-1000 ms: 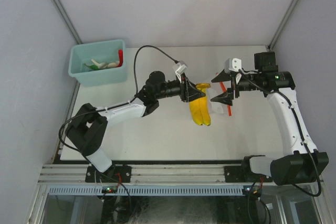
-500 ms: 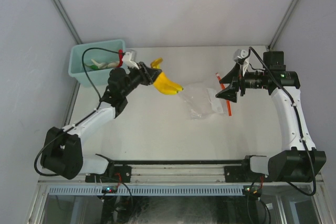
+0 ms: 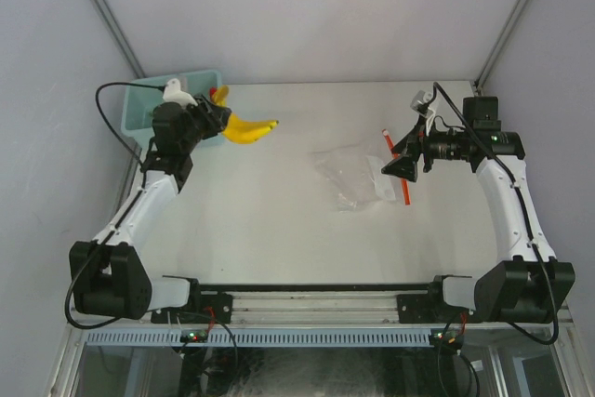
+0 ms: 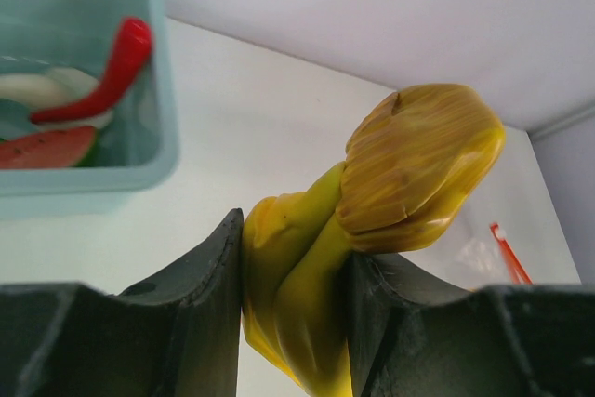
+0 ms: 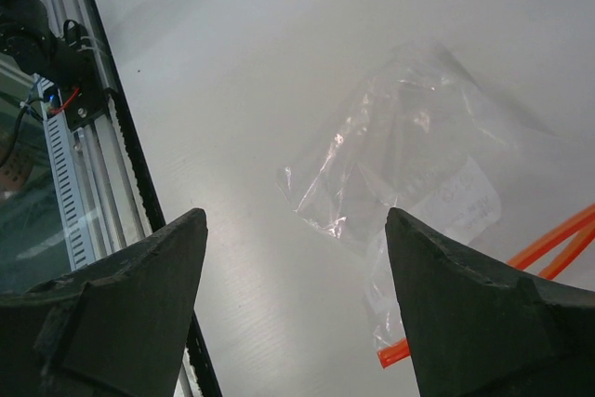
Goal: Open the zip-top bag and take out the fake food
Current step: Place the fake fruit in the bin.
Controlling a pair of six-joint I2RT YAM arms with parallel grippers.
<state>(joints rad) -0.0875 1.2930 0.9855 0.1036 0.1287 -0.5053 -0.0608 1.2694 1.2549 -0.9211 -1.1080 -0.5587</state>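
Note:
The yellow banana (image 3: 251, 130) hangs above the table just right of the teal bin, and my left gripper (image 3: 221, 121) is shut on it. In the left wrist view the banana (image 4: 409, 165) is pinched between both fingers of that gripper (image 4: 296, 258). Inside the bin lie a red piece (image 4: 112, 72), a whitish piece (image 4: 37, 90) and a green-rimmed piece (image 4: 46, 146). The clear zip-top bag (image 3: 353, 174) lies flat mid-table and looks empty. Its red-orange zip strip (image 5: 558, 239) is at the right. My right gripper (image 3: 400, 163) hovers open above the bag (image 5: 409, 155), holding nothing.
The teal bin (image 3: 138, 111) stands at the back left corner, partly hidden by my left arm. The aluminium rail (image 5: 84, 137) runs along the table's near edge. White walls close in the back and sides.
My left arm has swung left, carrying the banana from over the bag to beside the bin. The bag stayed on the table. The right gripper barely moved.

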